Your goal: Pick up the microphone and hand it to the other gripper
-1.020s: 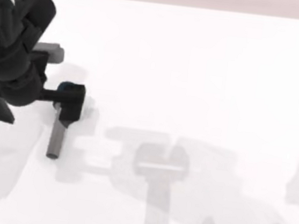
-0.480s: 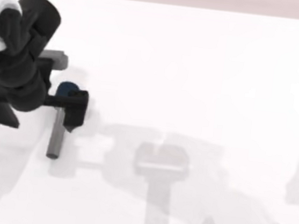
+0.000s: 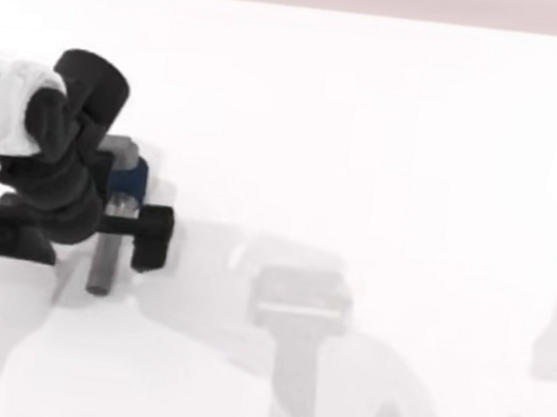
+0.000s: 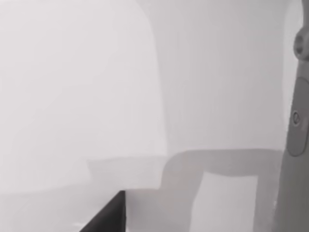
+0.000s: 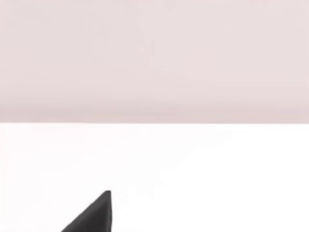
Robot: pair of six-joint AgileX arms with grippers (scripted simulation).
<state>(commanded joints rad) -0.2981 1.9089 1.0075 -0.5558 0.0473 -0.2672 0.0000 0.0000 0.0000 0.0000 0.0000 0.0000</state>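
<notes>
White bench (image 3: 388, 130) fills the top view, with a pale pink band along its far edge. Near the left edge lies the microphone (image 3: 106, 249), flat on the bench, its grey handle pointing toward the near edge and its navy head (image 3: 127, 177) toward the far edge.

Left gripper (image 3: 106, 224) sits low over the microphone, its black crossbar lying across the handle just below the head, one finger (image 3: 152, 237) on the handle's right flank. The fingers appear spread to either side of the handle rather than clamped; no lift is evident. Judgement: this straddling placement suits a grasp near the head, leaving the long handle free for the receiving claw.

Right gripper is outside the top view; its wrist view shows only one dark fingertip (image 5: 94, 215) over bare bench, so parked, finger state undeterminable.
</notes>
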